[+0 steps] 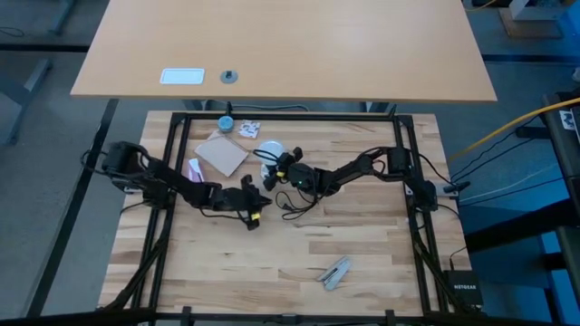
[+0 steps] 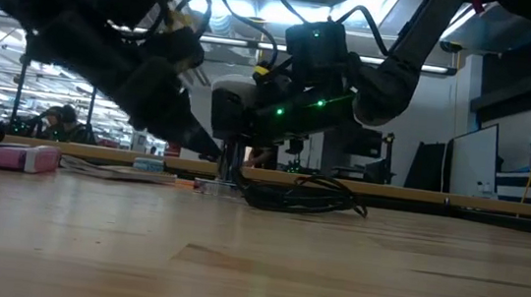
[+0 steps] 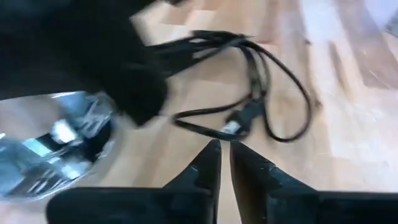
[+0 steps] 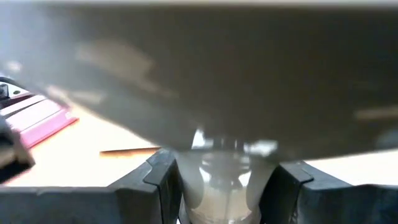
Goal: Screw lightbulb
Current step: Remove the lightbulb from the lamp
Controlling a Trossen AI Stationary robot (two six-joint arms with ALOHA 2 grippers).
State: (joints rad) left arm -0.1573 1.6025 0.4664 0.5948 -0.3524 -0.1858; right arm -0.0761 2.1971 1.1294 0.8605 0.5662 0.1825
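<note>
Lab or workshop: strip ceiling lights, monitors, framed wooden table, plain desk.

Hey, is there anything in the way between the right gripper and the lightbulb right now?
Nothing visible. The right wrist view shows the lightbulb already sitting between the right gripper jaws, which are closed against its sides, with a broad shiny surface directly ahead of it. The left gripper is nearby over the black cord.

- The lower half of the table in the high view lies open, apart from a small silver item at lower right of centre.
- The upper middle is crowded: both arms meet there above a looped black cord.
- Cardboard, a pink object and a blue cap fill the upper left.
</note>
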